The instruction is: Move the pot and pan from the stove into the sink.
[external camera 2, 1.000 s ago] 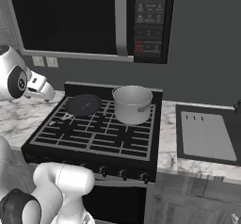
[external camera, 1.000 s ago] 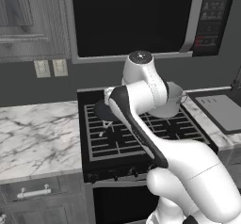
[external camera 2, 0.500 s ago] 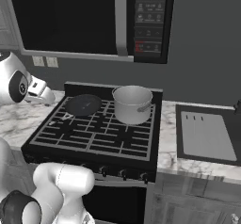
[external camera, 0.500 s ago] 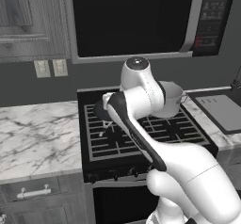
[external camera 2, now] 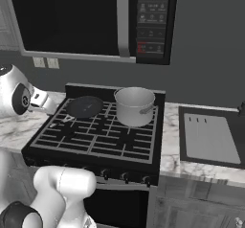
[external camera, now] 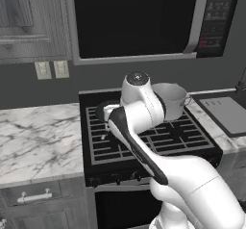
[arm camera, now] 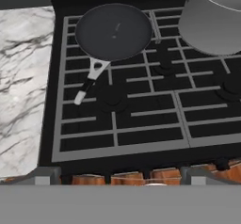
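Both pot and pan still on the stove, neither yet in the sink. Pan on the rear left grate, dark and shallow, thin light handle angled toward the front left of the stove in the hand view. Pot on the rear right grate, upright, silvery, taller than the pan and just beside it, apart rather than touching; one small side handle visible on its right in the right base view. Sink set into the marble counter to the right of the stove, grey drainboard panel nearest the range, basin proper mostly cut off at the frame edge. Microwave mounted above the stove. Gripper spread to full width, nothing between the jaws, grey fingertips at the bottom of the hand view, hovering above the front edge of the stove over the knob row and looking down across the grates at the pan. Arm's elbow blocks much of the stove's middle in the left base view, so the pan there is probably the dark shape at the back left, hard to confirm.
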